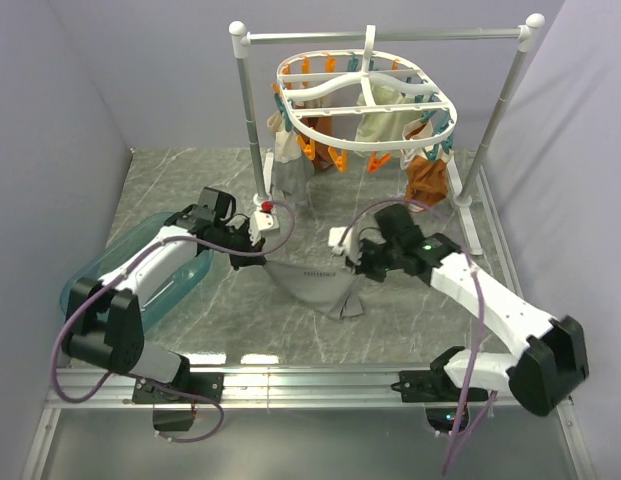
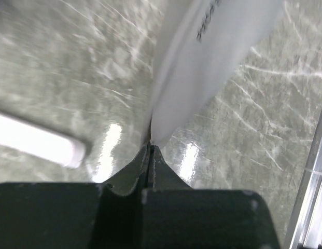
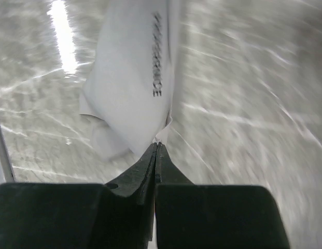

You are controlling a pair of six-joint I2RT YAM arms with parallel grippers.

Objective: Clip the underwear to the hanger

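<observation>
The grey underwear [image 1: 315,282] hangs stretched by its waistband between my two grippers, just above the marble table in the middle. My left gripper [image 1: 246,250] is shut on the underwear's left corner, and in the left wrist view the fabric [image 2: 202,67] runs out from the closed fingertips [image 2: 150,148]. My right gripper [image 1: 346,262] is shut on the underwear's right corner, and the right wrist view shows the cloth [image 3: 132,88], with printed lettering, pinched at its tips [image 3: 158,145]. The white oval hanger [image 1: 365,100], with orange and teal pegs, hangs behind and above both grippers.
A white rail stand [image 1: 385,38] carries the hanger. A cream cloth [image 1: 380,122], a brown-orange garment [image 1: 426,180] and a pale cloth [image 1: 288,160] are pegged to it. A teal bin [image 1: 140,275] lies at the left. A small red knob [image 1: 265,205] sits near the stand's foot.
</observation>
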